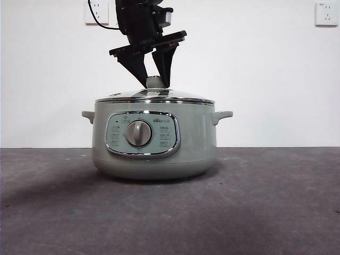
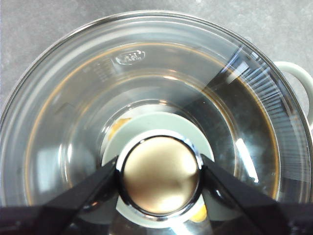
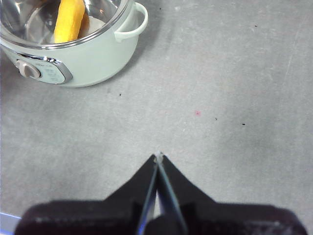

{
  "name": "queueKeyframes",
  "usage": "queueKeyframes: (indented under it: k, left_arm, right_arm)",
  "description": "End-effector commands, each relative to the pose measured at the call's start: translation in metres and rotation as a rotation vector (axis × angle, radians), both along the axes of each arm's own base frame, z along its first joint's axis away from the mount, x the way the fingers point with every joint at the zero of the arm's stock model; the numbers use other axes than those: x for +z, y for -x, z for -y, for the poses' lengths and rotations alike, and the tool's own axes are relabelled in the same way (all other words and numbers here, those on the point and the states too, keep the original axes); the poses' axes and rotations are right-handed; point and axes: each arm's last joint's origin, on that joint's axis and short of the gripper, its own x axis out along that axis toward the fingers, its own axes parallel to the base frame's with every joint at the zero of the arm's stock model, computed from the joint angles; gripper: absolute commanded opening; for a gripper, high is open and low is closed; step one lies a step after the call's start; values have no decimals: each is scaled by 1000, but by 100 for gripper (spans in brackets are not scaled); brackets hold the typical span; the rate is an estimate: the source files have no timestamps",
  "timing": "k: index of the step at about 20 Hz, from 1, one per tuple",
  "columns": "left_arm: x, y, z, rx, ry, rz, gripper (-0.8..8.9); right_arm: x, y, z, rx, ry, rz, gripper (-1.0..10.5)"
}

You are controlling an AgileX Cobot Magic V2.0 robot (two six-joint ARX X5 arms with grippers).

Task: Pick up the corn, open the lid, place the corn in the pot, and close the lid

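White plain wall (image 1: pixel 255 69) behind, with one white socket (image 1: pixel 98 11) high at one side, the left arm's black cable passing in front of it, and a second socket (image 1: pixel 326 13) high at the other. Below, dark grey table (image 1: pixel 265 212), matt and faintly mottled, paler grey and speckled in the right wrist view.

Centred on that surface, the pot (image 1: pixel 154 141): squat, rounded, pale sage green, smooth and slightly glossy, with a small looped handle at each side. On its front, chrome-framed panel (image 1: pixel 142 135) with rounded corners and round grey dial (image 1: pixel 139 133) in the middle. Small pale print and icons around the dial, plus a short brand word above and beside it, all too small to read for certain.

Seated on the pot, the lid (image 1: pixel 155 97): domed clear glass, shiny chrome rim, streaked with reflections. Small embossed oval mark in the glass in the left wrist view, illegible. Round sage knob (image 1: pixel 155 82) on top, its cap a warm metallic disc ringed in chrome.

Left gripper (image 1: pixel 157 82) straight above, black pointed jaws closed against the knob, one at each side, touching it.

Inside the pot, under the glass, the corn (image 3: pixel 68 19): yellow-orange, stubby, lying on bright steel.

Right gripper (image 3: pixel 159 156) well apart from the pot over bare table, jaws pressed together, holding nothing.
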Motion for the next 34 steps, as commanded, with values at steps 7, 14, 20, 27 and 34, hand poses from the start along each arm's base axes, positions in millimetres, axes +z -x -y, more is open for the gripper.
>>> queueKeyframes:
  k: [7, 14, 20, 27, 34]
  left_arm:
    - [-4, 3, 9, 23, -20, 25, 566]
    - [99, 60, -28, 59, 50, 267, 330]
    - [182, 151, -75, -5, 166, 435, -4]
    - [234, 237, -124, -19, 294, 622, -3]
    - [244, 259, -139, -12, 323, 671, -3]
  right_arm:
    - [-2, -1, 0, -9, -6, -5, -3]
    - [-2, -1, 0, -22, -19, -6, -3]
    - [-2, -2, 2, -76, 28, 31, -2]
    - [-1, -2, 2, -97, 47, 46, -1]
    - [-1, -2, 2, -97, 48, 46, -1]
